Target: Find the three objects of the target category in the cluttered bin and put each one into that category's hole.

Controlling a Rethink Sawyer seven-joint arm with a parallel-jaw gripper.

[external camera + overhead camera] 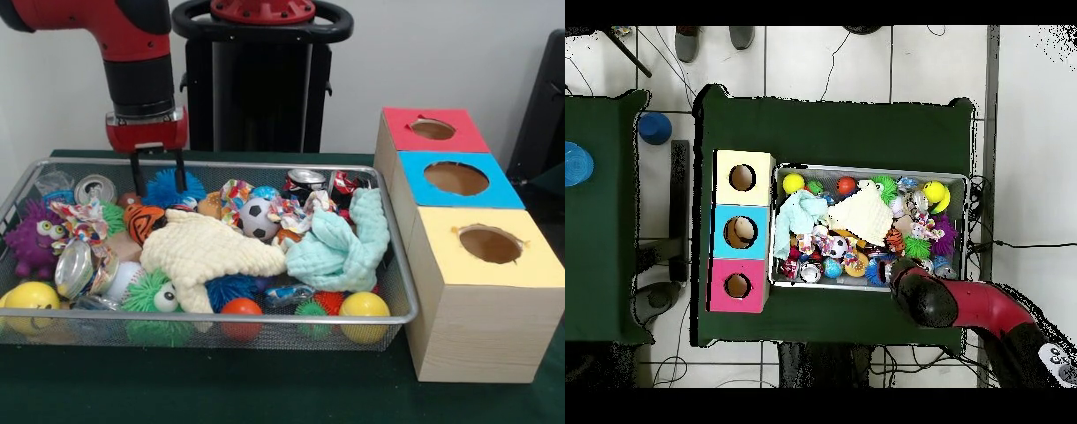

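The wire-mesh bin (265,319) fills the table's left side and is full of toys; it also shows in the overhead view (865,168). A small tan-orange toy burger (209,205) shows partly at the bin's back middle, half buried. An orange, black-striped toy (143,221) lies left of it. My gripper (157,172) is open and empty, fingers pointing down at the bin's back left, just above a blue spiky ball (172,187). In the overhead view the arm (925,298) hides the gripper. Other plush animals are hidden.
A cream waffle cloth (207,252) and a mint cloth (340,247) cover the bin's middle. Around them lie a football (258,218), a purple spiky ball (31,238), cans (94,188) and yellow balls (364,307). Wooden boxes with red (433,130), blue (456,178) and yellow (490,244) holed tops stand to the right.
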